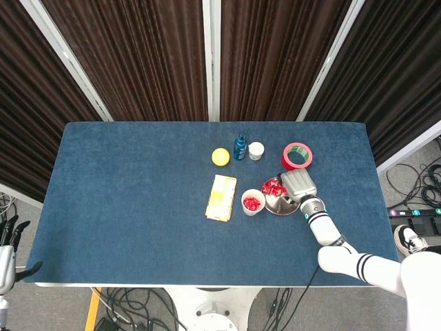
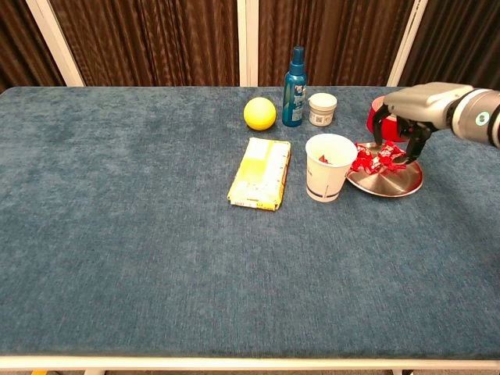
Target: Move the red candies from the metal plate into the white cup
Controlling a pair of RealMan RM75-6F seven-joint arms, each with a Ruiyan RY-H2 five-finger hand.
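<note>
My right hand hung just over the plate, fingers spread and curved down toward the candies piled on its left part, holding nothing that I could make out. The cup stood upright just left of the plate with a few red candies already in it, beside the yellow packet. My left hand sat off the table's left edge, fingers apart and empty.

Red candies, metal plate and white cup by the right hand

Wrapped red candies heap on the round metal plate directly beneath the right hand; the upright white cup, beside the plate, holds some candies.
</note>
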